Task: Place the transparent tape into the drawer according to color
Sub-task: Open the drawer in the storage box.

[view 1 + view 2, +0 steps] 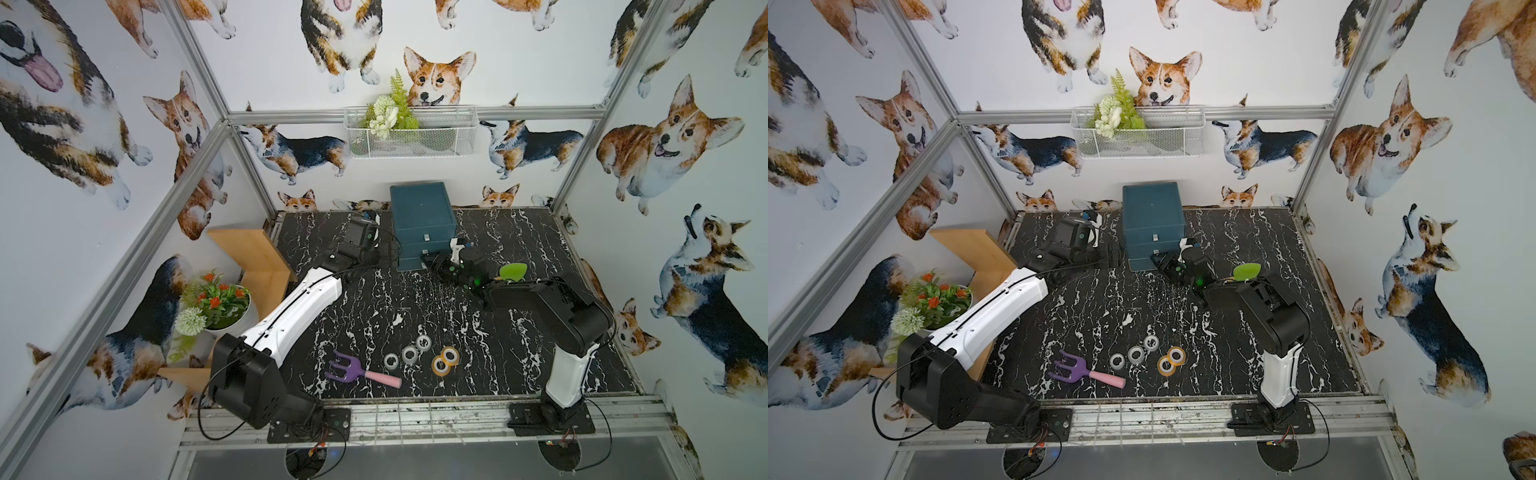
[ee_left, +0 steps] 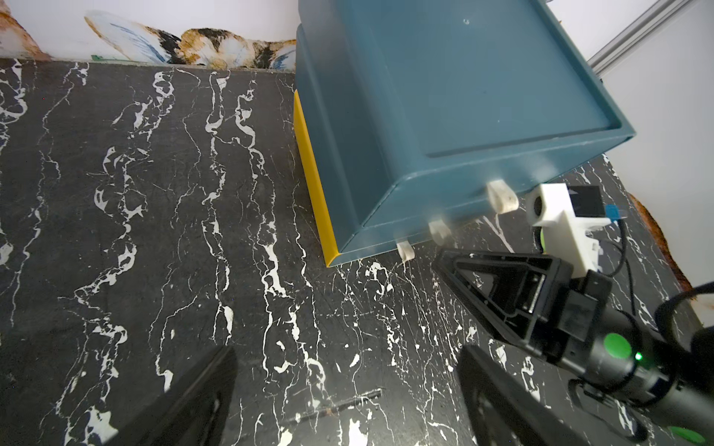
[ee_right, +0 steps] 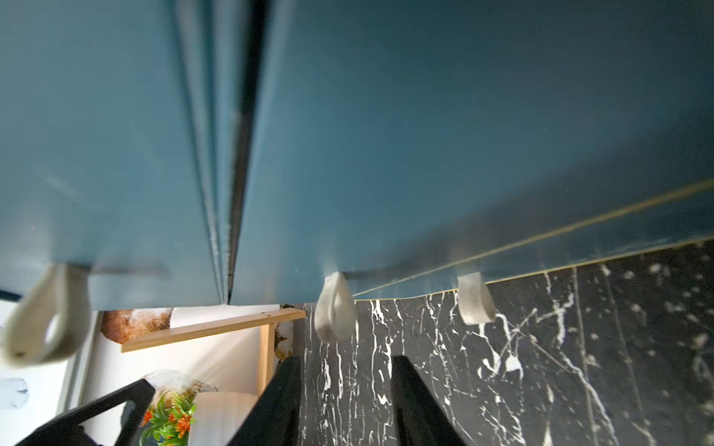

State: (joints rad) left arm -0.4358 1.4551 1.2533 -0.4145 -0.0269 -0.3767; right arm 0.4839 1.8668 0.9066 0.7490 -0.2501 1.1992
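My left gripper and right gripper were at the teal cabinet, with five rolls of transparent tape lying well behind them.
My left gripper hung released just left of the one cabinet, fingers spread wide with nothing between them. The cabinet front carried three pale loop handles. My right gripper faced that front, fingers partly apart and empty, the middle loop just ahead of the gap. Well behind both grippers, toward my bases, the marble table held one purple fork with a pink handle, then three clear grey-white rolls in a row, then two orange rolls touching each other. One green toy sat just beside my right wrist.
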